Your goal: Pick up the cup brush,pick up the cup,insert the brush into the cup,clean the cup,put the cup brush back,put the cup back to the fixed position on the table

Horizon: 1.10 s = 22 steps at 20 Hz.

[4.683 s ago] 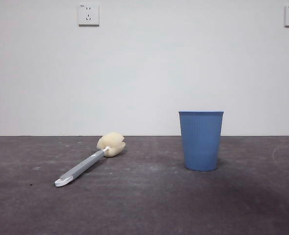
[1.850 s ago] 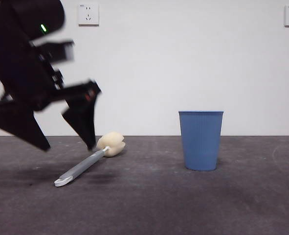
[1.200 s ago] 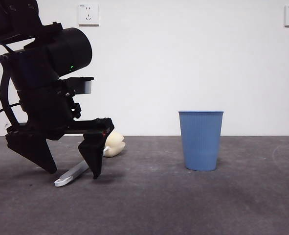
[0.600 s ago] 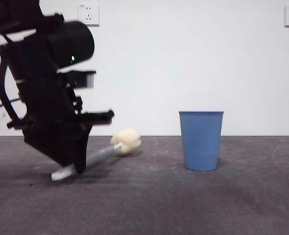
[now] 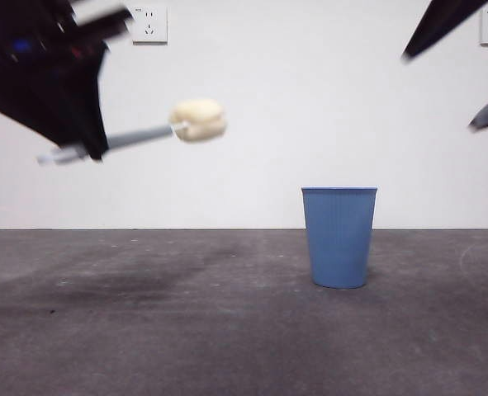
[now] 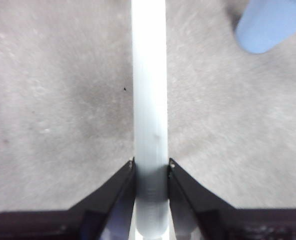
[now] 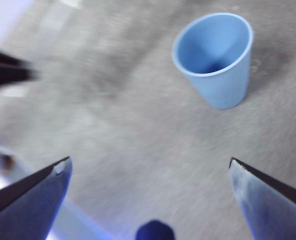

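Observation:
High at the left of the front view, my left gripper [image 5: 87, 148] is shut on the grey handle of the cup brush [image 5: 144, 134], held well above the table with its cream sponge head [image 5: 198, 120] pointing right. The left wrist view shows the handle [image 6: 149, 100] clamped between the jaws of the left gripper [image 6: 151, 167]. The blue cup [image 5: 339, 237] stands upright on the table [image 5: 227, 330], right of centre, untouched. My right gripper [image 5: 454, 74] enters at the top right corner, open, above and right of the cup [image 7: 215, 57]. In its own view, the right gripper [image 7: 150, 167] has its jaws wide apart.
Two wall sockets [image 5: 149, 25] hang on the white wall behind. The cup's corner [image 6: 270, 25] shows in the left wrist view. The left arm's dark edge [image 7: 5, 70] shows in the right wrist view.
The left gripper closed on the brush handle and lifted it off the table to high at the left. The right gripper has come into view at the top right.

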### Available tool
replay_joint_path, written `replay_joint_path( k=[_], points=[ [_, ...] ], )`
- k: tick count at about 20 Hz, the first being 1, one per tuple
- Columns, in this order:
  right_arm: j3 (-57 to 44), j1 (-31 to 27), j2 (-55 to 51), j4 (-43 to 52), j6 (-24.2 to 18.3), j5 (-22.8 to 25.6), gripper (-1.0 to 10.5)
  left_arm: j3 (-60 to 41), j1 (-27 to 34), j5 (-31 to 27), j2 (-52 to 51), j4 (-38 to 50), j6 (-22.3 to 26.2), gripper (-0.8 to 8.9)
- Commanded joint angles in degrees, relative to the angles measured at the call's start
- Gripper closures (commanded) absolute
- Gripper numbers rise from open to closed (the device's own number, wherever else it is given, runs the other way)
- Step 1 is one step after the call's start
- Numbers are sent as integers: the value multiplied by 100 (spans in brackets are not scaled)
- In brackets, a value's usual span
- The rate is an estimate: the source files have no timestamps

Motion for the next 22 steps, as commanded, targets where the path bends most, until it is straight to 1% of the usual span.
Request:
replay_joint_path(
  k=[1, 3, 5, 7, 9, 10, 11, 13, 16, 18, 22],
  points=[
    [-308, 629, 374, 824, 280, 909, 351, -7, -22, 9, -385, -186, 181, 822],
    [-551, 1040, 717, 1589, 393, 1585, 351, -7, -22, 7, -684, -426, 205, 822],
    [-817, 1290, 1001, 2256, 595, 2146, 351, -7, -20, -11, -925, -699, 219, 822],
    [-1130, 1397, 1204, 2916, 614, 2433, 351, -7, -22, -13, -1119, -931, 221, 822],
    [-1403, 1401, 1429, 3467, 614, 2603, 351, -7, -22, -13, -1248, -1032, 219, 822],
    [-1554, 1401, 1552, 3832, 599, 2605, 350, -7, -22, -13, -1294, -1069, 216, 822],
    [-1652, 1401, 1698, 4181, 487, 2608, 351, -7, -22, -13, -1309, -1078, 214, 822],
    [-1674, 1401, 1987, 4723, 363, 2623, 350, -7, -22, -11, -1309, -1117, 212, 822],
    [-1674, 1283, 2636, 5685, 326, 2629, 350, -7, -22, -7, -1309, -1231, 195, 822],
    [-1674, 1158, 3029, 6170, 291, 2621, 350, -7, -22, -11, -1309, -1340, 197, 822],
    [-1674, 1032, 3606, 7132, 81, 2575, 350, -7, -22, -11, -1309, -1355, 195, 822]
  ],
)
